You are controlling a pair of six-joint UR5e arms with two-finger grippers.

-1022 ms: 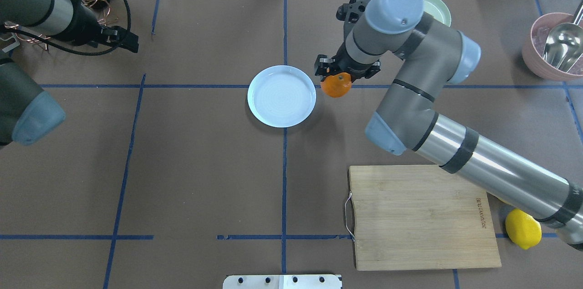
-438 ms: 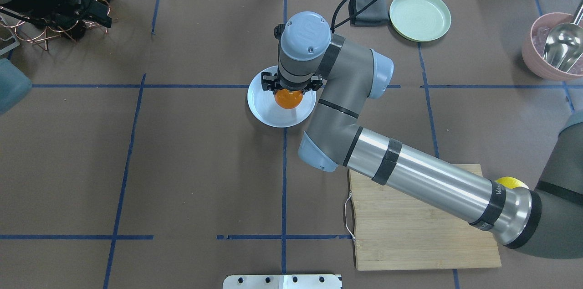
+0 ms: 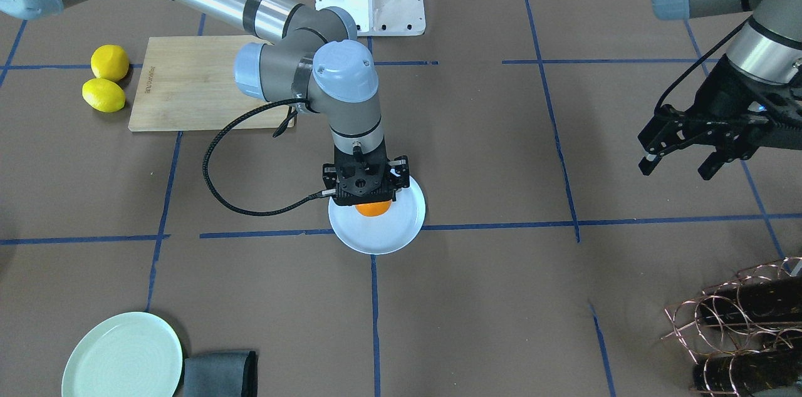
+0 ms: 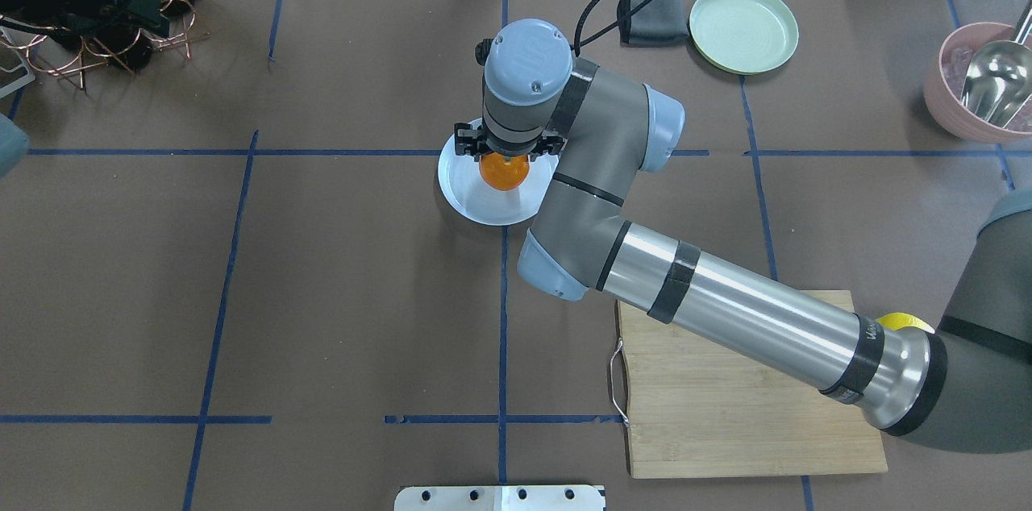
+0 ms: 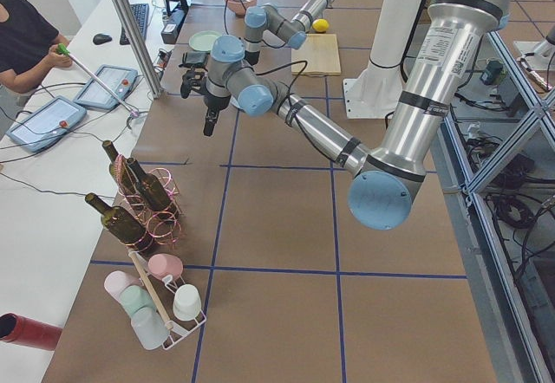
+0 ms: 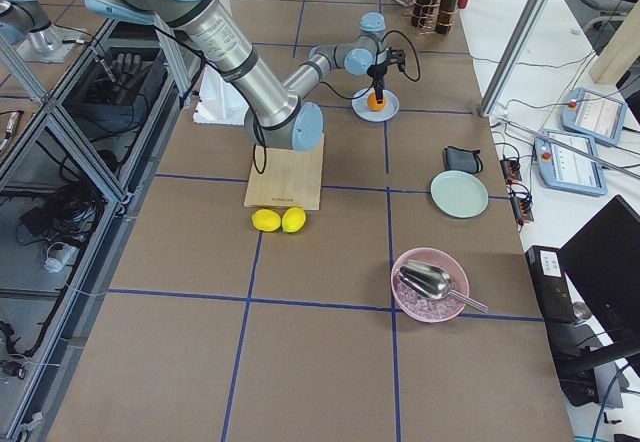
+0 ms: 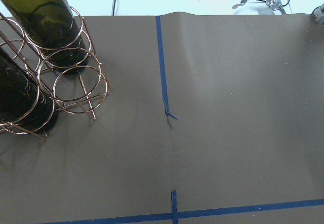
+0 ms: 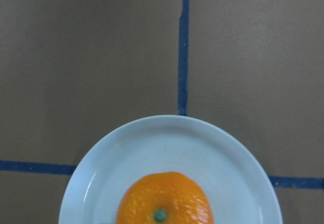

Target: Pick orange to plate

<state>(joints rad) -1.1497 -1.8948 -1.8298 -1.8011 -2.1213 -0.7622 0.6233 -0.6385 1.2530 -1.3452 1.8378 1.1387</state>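
The orange (image 4: pixel 504 174), its green stem dot facing up in the right wrist view (image 8: pixel 164 201), is over the middle of the pale blue-white plate (image 4: pixel 472 201). My right gripper (image 3: pixel 369 200) points straight down and is opening around the orange, whose lower part (image 3: pixel 373 209) shows just under the gripper body over the plate (image 3: pixel 382 237). I cannot tell whether the orange touches the plate. My left gripper (image 3: pixel 680 165) hangs open and holds nothing, far off near the wine rack.
Two yellow lemons (image 3: pixel 103 95) lie beside a wooden cutting board (image 3: pixel 188 84). A mint-green plate (image 4: pixel 743 27) and a grey cloth (image 4: pixel 649 19) sit at the far right. A pink bowl with a metal scoop (image 4: pixel 984 84) and a copper bottle rack (image 4: pixel 97 35) stand at opposite table ends.
My right gripper carried the orange leftward from beside the plate to over its middle, then sank a little. The left arm drew back toward the bottle rack.
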